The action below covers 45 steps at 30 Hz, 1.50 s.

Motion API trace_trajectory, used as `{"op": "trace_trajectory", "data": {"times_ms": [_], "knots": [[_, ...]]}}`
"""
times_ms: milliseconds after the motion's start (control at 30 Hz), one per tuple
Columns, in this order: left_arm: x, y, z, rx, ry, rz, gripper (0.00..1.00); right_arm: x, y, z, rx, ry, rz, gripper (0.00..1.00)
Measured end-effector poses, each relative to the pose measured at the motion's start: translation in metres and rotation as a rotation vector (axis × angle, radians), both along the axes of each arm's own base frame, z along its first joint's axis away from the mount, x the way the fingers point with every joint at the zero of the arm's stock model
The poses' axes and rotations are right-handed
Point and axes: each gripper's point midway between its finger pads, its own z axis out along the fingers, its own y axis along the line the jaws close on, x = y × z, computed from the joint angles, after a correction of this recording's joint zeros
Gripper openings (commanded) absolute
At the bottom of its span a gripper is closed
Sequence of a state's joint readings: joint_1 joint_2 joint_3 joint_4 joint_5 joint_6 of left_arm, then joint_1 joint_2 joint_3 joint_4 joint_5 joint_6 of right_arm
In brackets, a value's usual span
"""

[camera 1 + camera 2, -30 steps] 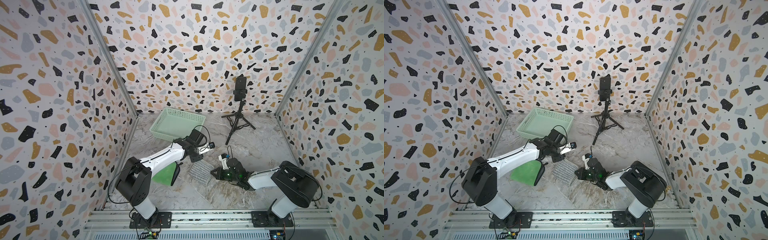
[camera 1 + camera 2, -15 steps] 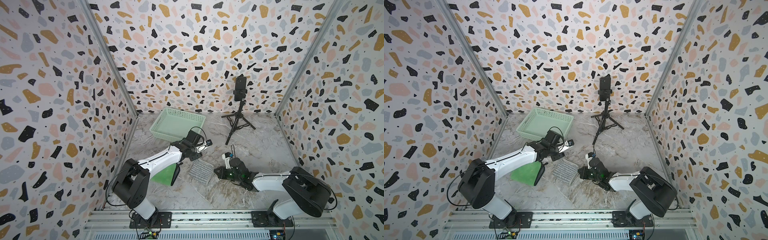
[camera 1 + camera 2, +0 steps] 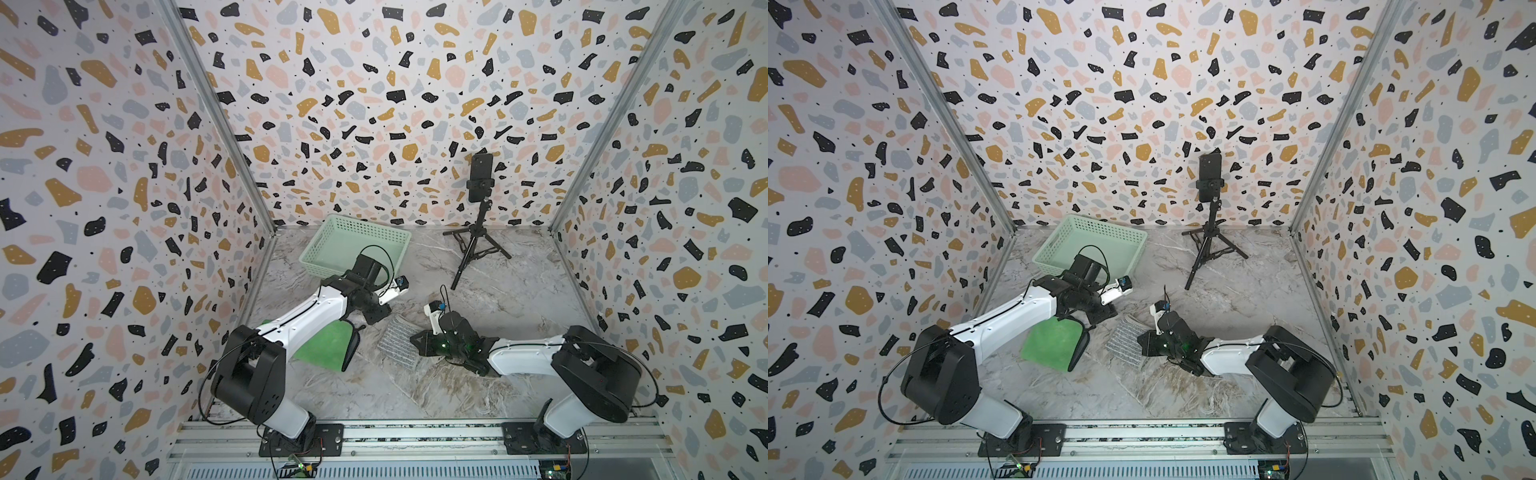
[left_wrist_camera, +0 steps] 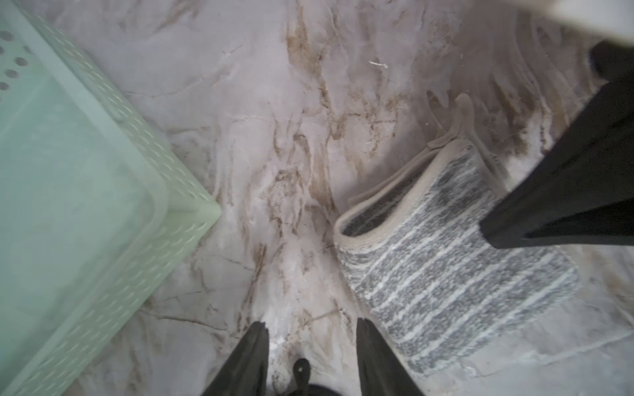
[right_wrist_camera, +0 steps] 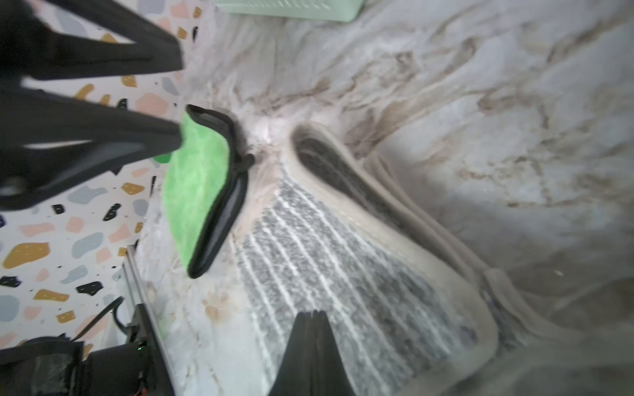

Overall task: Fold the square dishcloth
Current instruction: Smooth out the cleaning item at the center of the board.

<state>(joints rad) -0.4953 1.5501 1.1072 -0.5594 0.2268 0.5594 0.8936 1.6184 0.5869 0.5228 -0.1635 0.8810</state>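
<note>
The striped grey dishcloth (image 3: 397, 343) lies on the marble table (image 3: 498, 299) between my two arms, already doubled over into a broad, roughly square piece. It isn't a neat fold yet. From the left wrist, the dishcloth (image 4: 446, 274) gapes at the end toward the basket. The top layer arches up off the one beneath, and a beige hem sticks out along one side instead of lying under it.

My right gripper (image 5: 310, 313) is closed, jaws tight together, with its tip over the top layer and no hem nipped in it. Whether it presses on the cloth, I can't tell. My left gripper (image 4: 312, 324) is parted with marble and the green cloth's black loop and edge showing between the jaws. It hovers just beside the gaping end and holds nothing.

So I judge I'm at the tidy-up of this fold. To do it well I'd use the right tip as an anchor so the cloth can't slide. Then I'd bring the left over the raised mouth and press it flat, stroking away from the anchor toward the free end so the trapped air goes out rather than wrinkling the cloth. If another fold is wanted, I should pinch both layers at the corner, not just the top one, or they will shear further apart.

Around it, a green cloth (image 3: 324, 347) lies folded beneath my left arm, near the dishcloth but apart from it. The mint basket (image 3: 361, 222) stands behind, and a phone on a tripod (image 3: 478, 245) stands farther back
</note>
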Motion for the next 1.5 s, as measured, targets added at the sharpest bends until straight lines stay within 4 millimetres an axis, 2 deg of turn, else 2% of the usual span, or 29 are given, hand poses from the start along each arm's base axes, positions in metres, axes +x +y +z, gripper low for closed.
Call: {"op": "trace_trajectory", "data": {"times_ms": [100, 233, 333, 400, 500, 633, 767, 900, 967, 1033, 1100, 1167, 1267, 1333, 1433, 1500], "knots": [[-0.007, -0.008, -0.019, 0.013, 0.074, -0.014, 0.29, 0.0, -0.014, -0.027, -0.065, 0.032, -0.046, 0.0], [-0.008, -0.028, -0.049, 0.056, 0.162, -0.044, 0.21, -0.001, -0.027, -0.028, -0.067, 0.008, -0.091, 0.0], [-0.005, -0.046, -0.06, 0.072, 0.187, -0.066, 0.16, -0.006, -0.037, -0.028, -0.071, -0.003, -0.107, 0.0], [0.0, -0.059, -0.062, 0.072, 0.186, -0.077, 0.15, -0.011, -0.04, -0.024, -0.076, -0.014, -0.108, 0.0], [0.008, -0.072, -0.062, 0.067, 0.174, -0.084, 0.14, -0.021, -0.035, -0.007, -0.055, -0.049, -0.087, 0.0], [0.014, -0.076, -0.066, 0.076, 0.175, -0.073, 0.13, -0.032, -0.022, 0.02, -0.002, -0.108, -0.051, 0.0], [0.01, -0.074, -0.07, 0.091, 0.194, -0.073, 0.13, -0.037, -0.011, 0.022, 0.001, -0.116, -0.02, 0.0], [0.008, -0.074, -0.07, 0.096, 0.202, -0.073, 0.14, -0.039, -0.006, -0.006, -0.037, -0.085, -0.01, 0.0], [0.007, -0.074, -0.071, 0.096, 0.207, -0.067, 0.25, -0.041, -0.007, -0.025, -0.064, -0.058, -0.01, 0.0], [0.009, -0.071, -0.069, 0.095, 0.21, -0.05, 0.34, -0.041, -0.007, -0.03, -0.053, -0.055, -0.014, 0.0], [0.01, -0.068, -0.061, 0.082, 0.205, -0.036, 0.43, -0.041, -0.007, -0.025, -0.036, -0.061, -0.014, 0.0], [0.014, -0.058, -0.04, 0.047, 0.182, -0.007, 0.49, -0.042, -0.008, -0.02, -0.032, -0.065, -0.01, 0.0], [0.025, -0.034, 0.008, -0.03, 0.113, 0.051, 0.53, -0.042, -0.009, -0.002, -0.026, -0.095, 0.002, 0.0], [0.03, -0.012, 0.05, -0.096, 0.038, 0.099, 0.56, -0.034, -0.003, 0.019, -0.005, -0.135, 0.008, 0.0], [0.025, 0.022, 0.083, -0.141, -0.026, 0.162, 0.59, -0.007, 0.006, 0.043, 0.017, -0.185, -0.008, 0.0], [0.015, 0.039, 0.087, -0.147, -0.029, 0.189, 0.62, 0.019, 0.012, 0.052, 0.019, -0.213, -0.03, 0.0]]}}
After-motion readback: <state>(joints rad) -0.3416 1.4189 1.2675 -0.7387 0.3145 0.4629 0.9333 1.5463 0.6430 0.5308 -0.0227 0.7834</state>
